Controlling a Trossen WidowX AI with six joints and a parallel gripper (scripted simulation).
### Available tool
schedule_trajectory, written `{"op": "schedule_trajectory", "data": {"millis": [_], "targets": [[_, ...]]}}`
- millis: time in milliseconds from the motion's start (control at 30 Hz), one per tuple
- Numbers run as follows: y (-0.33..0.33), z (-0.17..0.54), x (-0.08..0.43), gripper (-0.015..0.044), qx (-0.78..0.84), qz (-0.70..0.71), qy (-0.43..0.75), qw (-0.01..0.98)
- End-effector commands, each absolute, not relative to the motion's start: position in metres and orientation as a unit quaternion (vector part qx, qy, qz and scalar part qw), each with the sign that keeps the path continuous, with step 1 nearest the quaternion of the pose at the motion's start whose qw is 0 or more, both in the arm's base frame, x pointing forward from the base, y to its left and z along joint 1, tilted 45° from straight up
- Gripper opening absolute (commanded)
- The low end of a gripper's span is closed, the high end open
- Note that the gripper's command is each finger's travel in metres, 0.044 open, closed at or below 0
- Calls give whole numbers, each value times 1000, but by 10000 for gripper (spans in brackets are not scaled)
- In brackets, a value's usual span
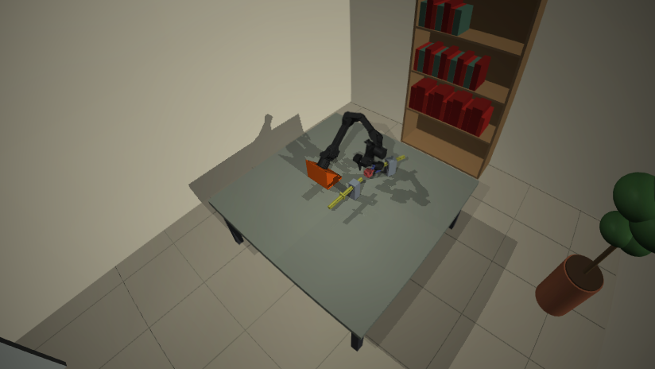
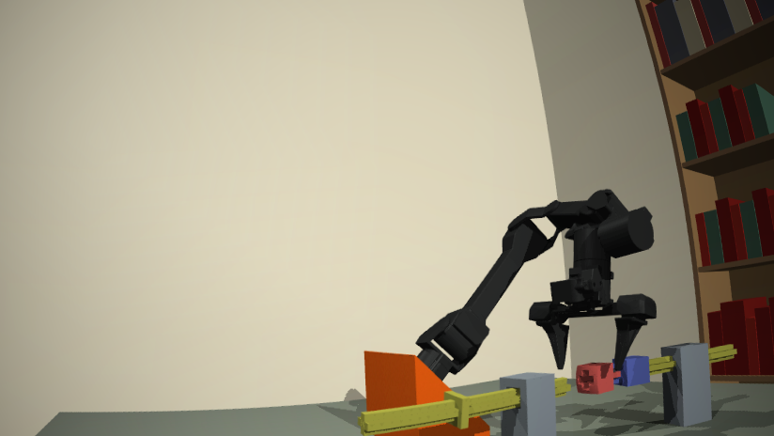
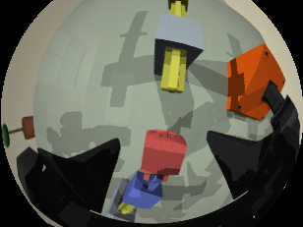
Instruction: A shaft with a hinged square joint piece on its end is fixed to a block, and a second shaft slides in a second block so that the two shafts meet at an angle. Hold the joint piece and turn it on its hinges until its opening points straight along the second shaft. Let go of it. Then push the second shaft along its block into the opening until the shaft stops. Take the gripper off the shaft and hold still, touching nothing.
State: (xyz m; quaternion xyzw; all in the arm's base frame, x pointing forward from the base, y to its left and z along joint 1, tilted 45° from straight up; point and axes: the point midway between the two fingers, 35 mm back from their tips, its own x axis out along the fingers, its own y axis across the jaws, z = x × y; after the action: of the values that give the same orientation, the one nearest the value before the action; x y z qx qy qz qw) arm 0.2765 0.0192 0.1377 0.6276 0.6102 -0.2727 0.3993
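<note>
The red joint piece (image 1: 368, 172) (image 2: 602, 377) (image 3: 163, 153) hangs by its hinges from the blue end piece (image 2: 635, 370) (image 3: 143, 193) of the fixed yellow shaft (image 1: 401, 157) (image 2: 722, 353). Its cross-shaped opening faces roughly toward the second yellow shaft (image 1: 336, 201) (image 2: 411, 416) (image 3: 173, 73); exact alignment cannot be told. The second shaft runs through its grey block (image 1: 355, 190) (image 2: 537, 406) (image 3: 179, 32), and a gap separates its near end from the red piece. My gripper (image 2: 589, 368) (image 3: 164, 140) is open and empty, its fingertips above and to either side of the red piece.
The fixed shaft's grey block (image 1: 390, 167) (image 2: 697, 385) stands beyond the blue piece. A collar (image 2: 458, 410) sits on the second shaft. The orange base (image 1: 320, 175) (image 2: 390, 379) (image 3: 253, 85) stands beside the second shaft. A bookcase and a potted plant stand off the table (image 1: 348, 256).
</note>
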Motion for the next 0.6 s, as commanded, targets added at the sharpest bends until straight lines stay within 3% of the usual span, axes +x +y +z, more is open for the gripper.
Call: {"op": "schedule_trajectory", "data": {"millis": [0,567], "targets": [[10,150,277,440,614,-230,615,438],[-36,192,266,440,497,-33,622,604]]}}
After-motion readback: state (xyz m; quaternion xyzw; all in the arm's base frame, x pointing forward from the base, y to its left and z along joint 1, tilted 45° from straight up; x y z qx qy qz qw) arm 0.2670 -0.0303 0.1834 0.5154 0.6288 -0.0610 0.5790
